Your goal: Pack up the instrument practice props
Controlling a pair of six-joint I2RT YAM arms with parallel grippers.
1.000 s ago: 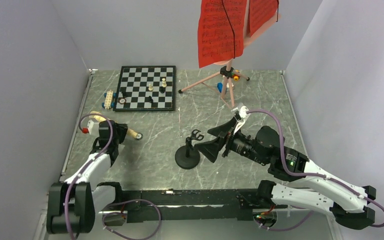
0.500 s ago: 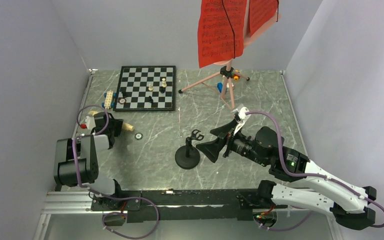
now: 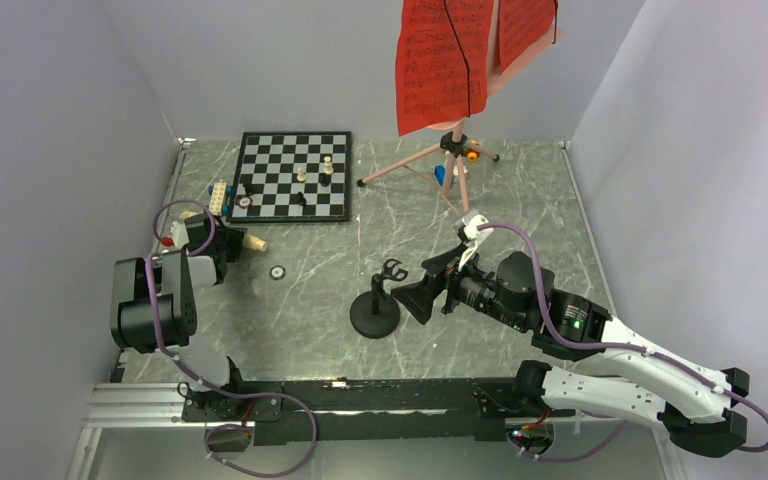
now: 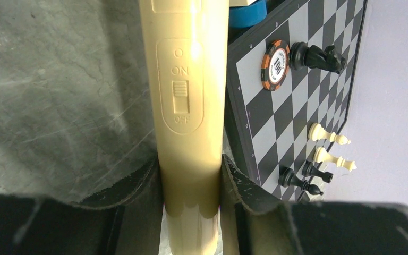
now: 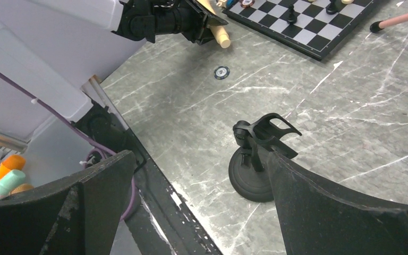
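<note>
My left gripper [image 3: 222, 243] is shut on the cream microphone [image 4: 188, 106]. Its handle with the ON/OFF switch sits between the pads, near the chessboard's left corner, and its tip pokes out in the top view [image 3: 254, 241]. The black round-base stand [image 3: 374, 311] stands upright and has nothing in its clip. My right gripper [image 3: 418, 291] is wide open just right of it; in the right wrist view the stand [image 5: 255, 167] is against the right finger [image 5: 329, 212]. The pink tripod music stand [image 3: 457, 165] carries red sheet-music pages [image 3: 442, 65] at the back.
The black-and-white chessboard [image 3: 295, 176] with pieces lies at the back left, toy bricks [image 3: 218, 198] beside it. A small chip [image 3: 277, 271] lies on the marble floor, and an orange chip [image 4: 275, 65] is on the board. Grey walls close both sides.
My left arm has moved slightly toward the back, carrying the microphone toward the chessboard corner and uncovering the small chip. My right gripper has barely moved.
</note>
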